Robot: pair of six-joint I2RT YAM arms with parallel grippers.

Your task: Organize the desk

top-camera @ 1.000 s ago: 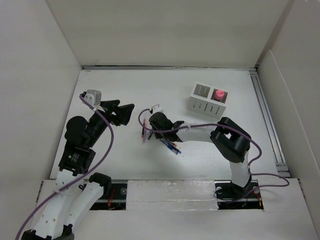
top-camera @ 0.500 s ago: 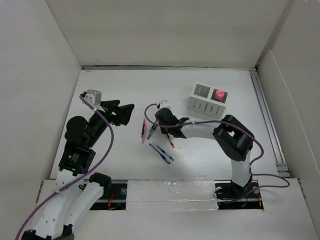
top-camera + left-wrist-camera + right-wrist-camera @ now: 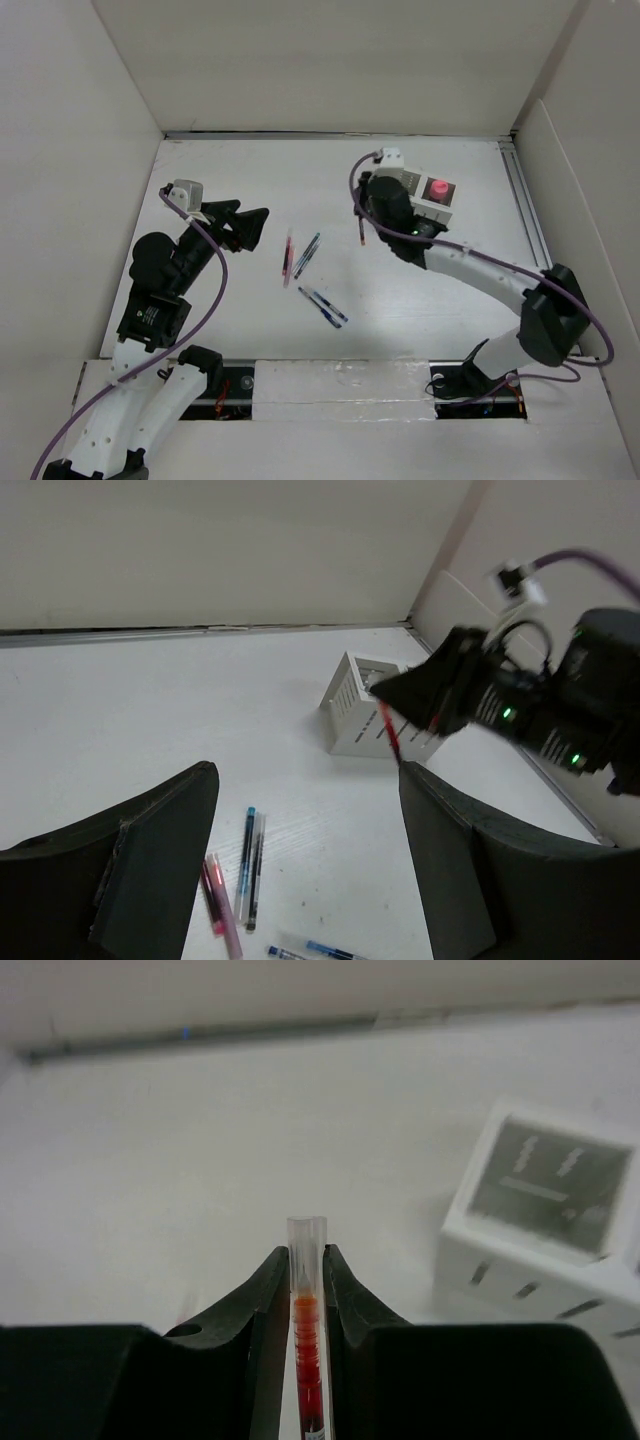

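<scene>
The white desk (image 3: 230,170) holds several loose pens: a pink pen (image 3: 288,258), a blue and a black pen (image 3: 306,255) side by side, and two blue pens (image 3: 322,306) nearer the front. My right gripper (image 3: 364,218) is shut on a red pen (image 3: 360,232) and holds it above the desk, just left of the white organizer box (image 3: 420,200). In the right wrist view the red pen (image 3: 308,1330) stands between the fingers, with the box (image 3: 540,1220) to the right. My left gripper (image 3: 250,225) is open and empty, left of the pens.
A pink object (image 3: 438,188) sits in the organizer's right compartment. A metal rail (image 3: 530,230) runs along the desk's right edge. White walls enclose the desk. In the left wrist view the pens (image 3: 250,865) lie between my fingers and the organizer (image 3: 365,705) beyond them.
My right gripper has lifted the red pen from the pens in the middle and carried it back and right to beside the organizer. The left arm has not moved.
</scene>
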